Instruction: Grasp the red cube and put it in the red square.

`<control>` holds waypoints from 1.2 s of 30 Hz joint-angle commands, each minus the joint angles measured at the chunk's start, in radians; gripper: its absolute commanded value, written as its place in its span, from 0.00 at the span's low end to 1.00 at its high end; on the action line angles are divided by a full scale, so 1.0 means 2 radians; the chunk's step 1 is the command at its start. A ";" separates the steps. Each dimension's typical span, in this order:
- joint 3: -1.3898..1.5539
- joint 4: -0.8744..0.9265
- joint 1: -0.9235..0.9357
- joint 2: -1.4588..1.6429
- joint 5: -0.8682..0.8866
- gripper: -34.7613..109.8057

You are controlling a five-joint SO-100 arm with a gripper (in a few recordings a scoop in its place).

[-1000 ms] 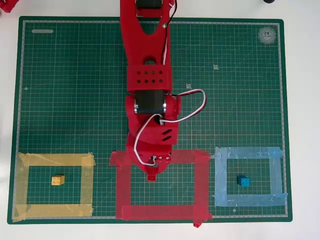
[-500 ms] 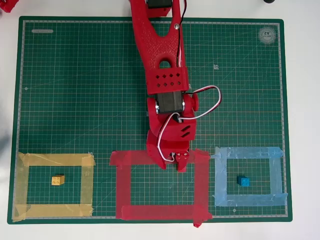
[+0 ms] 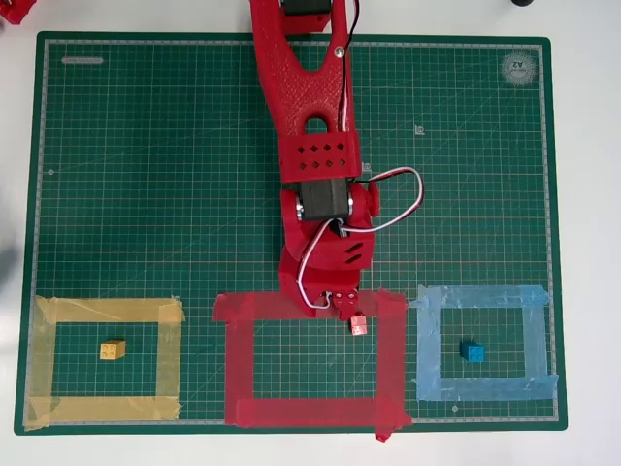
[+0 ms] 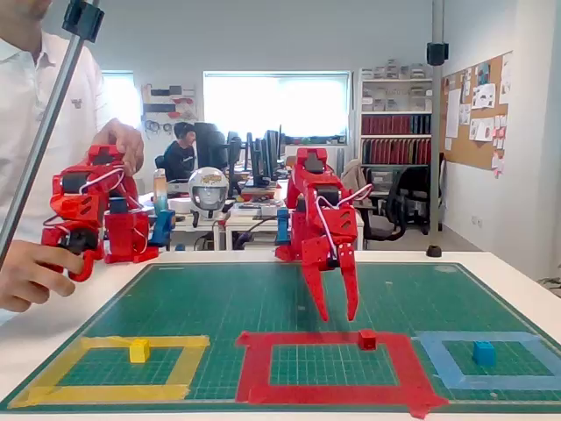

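Gripper (image 4: 337, 314) hanging above the mat with fingers partly open, red cube (image 4: 367, 338) sitting free inside the red square (image 4: 254, 366), near its top-right corner.

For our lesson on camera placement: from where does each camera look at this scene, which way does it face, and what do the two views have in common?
Overhead view: sits above the table, faces straight down on the green mat; the red arm reaches in from the top edge.
Fixed view: stands low at the mat's near edge, faces across the table towards the office; the arm is seen from the front, gripper with jaws open.
Both share: the red cube inside the red square, the yellow cube, the blue cube.
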 commanded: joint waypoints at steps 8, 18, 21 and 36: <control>0.028 0.035 -0.038 0.062 0.016 0.35; 0.038 0.031 -0.059 0.061 0.020 0.33; 0.028 0.019 -0.058 0.050 0.020 0.33; 0.025 -0.072 -0.065 0.017 0.015 0.23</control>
